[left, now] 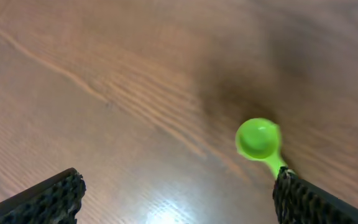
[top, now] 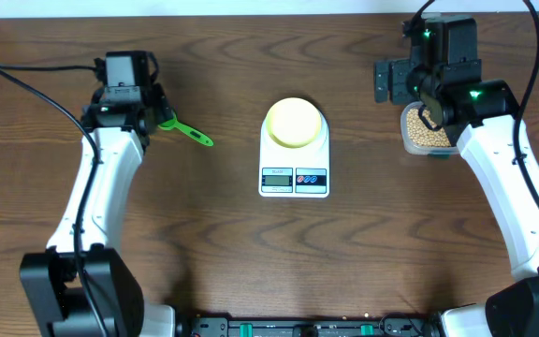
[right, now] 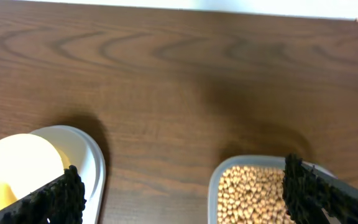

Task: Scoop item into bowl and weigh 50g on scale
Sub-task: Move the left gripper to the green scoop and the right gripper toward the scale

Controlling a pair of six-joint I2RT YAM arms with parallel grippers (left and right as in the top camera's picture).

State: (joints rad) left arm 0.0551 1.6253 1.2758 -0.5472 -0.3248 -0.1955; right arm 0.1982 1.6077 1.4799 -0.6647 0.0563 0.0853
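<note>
Overhead view: the scale (top: 294,159) is sitting in the middle of the tabletop (top: 232,253), its display and buttons facing the near edge. The bowl (top: 294,122) is resting on the scale's round platform, and it is looking empty from above. Toward the far right corner, a clear tub (top: 410,140) is holding the beans (top: 423,134), with the right arm (top: 503,159) reaching over it. Toward the left edge, a green spoon (top: 188,133) is lying flat on the wood, its scoop end tucked just beside the end of the left arm (top: 101,178).

Left wrist view: the left pincer (left: 179,185) is hanging spread wide above bare wood, gripping nothing. The spoon's round scoop is lying just beside the right-hand finger (left: 309,199), its handle running under that finger.

Right wrist view: the right pincer (right: 182,180) is also standing fully spread and holding nothing. One finger (right: 48,199) is showing in front of the scale's rim and the bowl, while the other (right: 322,193) is hovering over the tub of beans.
</note>
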